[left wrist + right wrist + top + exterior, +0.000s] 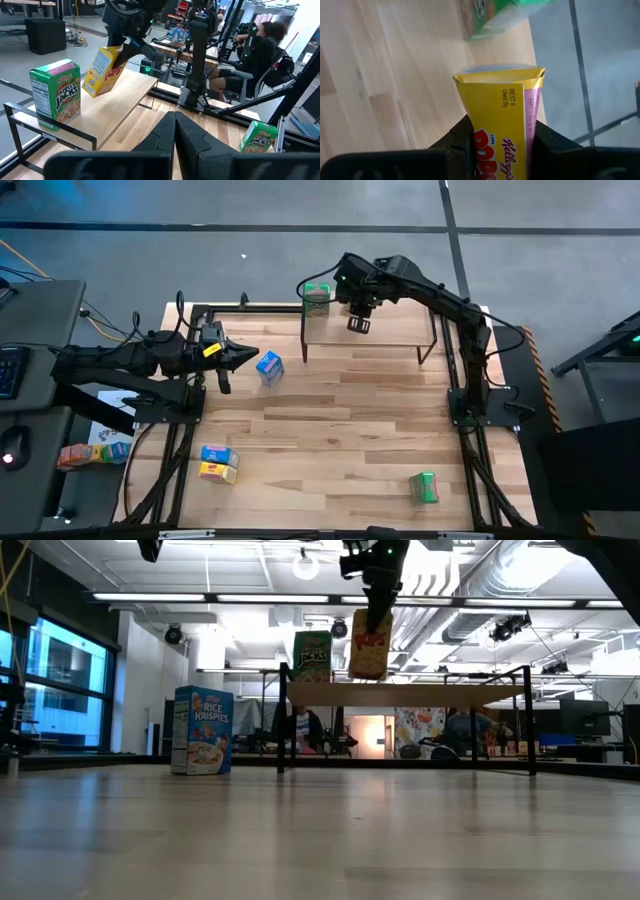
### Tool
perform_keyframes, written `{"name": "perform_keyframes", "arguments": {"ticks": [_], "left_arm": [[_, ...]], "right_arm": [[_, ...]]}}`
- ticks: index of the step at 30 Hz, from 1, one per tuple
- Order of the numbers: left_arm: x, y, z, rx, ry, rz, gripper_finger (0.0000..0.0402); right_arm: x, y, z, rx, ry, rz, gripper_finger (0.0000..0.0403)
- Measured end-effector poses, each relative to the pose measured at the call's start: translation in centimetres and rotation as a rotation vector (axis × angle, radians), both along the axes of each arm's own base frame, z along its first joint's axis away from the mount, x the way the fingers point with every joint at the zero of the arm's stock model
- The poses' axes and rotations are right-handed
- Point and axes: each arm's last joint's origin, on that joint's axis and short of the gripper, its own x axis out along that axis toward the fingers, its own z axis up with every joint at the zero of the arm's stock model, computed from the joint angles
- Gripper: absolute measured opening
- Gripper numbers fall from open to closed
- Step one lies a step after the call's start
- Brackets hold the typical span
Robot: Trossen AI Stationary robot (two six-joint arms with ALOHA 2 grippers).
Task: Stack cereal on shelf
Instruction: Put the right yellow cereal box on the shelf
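Note:
My right gripper (358, 308) is over the shelf (395, 332), a light-wood board on black legs, shut on a yellow cereal box (369, 644). A green cereal box (312, 657) stands upright on the shelf just beside it, toward the table's left. My left gripper (243, 355) is shut and empty near the left edge, its tips beside a blue cereal box (270, 367) that stands upright on the table. In the left wrist view the shut fingers (175, 132) point toward the shelf. My right gripper pinches the yellow box between its two fingers (462, 135), one on each opposite side of the box's upper part (370, 615). It comes from above, pointing down. The box hangs below the fingers, slightly tilted, its lower end (89, 90) just over the shelf board; I cannot tell whether it touches.
A blue and a yellow box (218, 463) lie together near the table's near-left corner, and another green box (425, 487) lies near the near-right corner. More boxes (85, 452) sit off the table to the left. People sit at desks beyond the table (260, 50).

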Motion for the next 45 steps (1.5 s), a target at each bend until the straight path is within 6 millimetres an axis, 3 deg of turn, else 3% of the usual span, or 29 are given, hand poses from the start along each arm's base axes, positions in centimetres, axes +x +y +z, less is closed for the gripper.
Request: {"name": "perform_keyframes", "arguments": {"ticks": [19, 38, 45], "left_arm": [[0.0, 0.0, 0.0, -0.026, -0.007, 0.002, 0.0], [0.0, 0.0, 0.0, -0.026, -0.007, 0.006, 0.0], [0.0, 0.0, 0.0, -0.026, -0.008, 0.007, 0.0]], "right_arm": [[0.6, -1.3, -1.2, 0.042, 0.013, 0.066, 0.0096], [0.7, -1.7, -1.0, 0.014, -0.007, 0.074, 0.0208], [0.6, -1.9, -1.0, -0.058, 0.044, 0.085, 0.0224]]}}
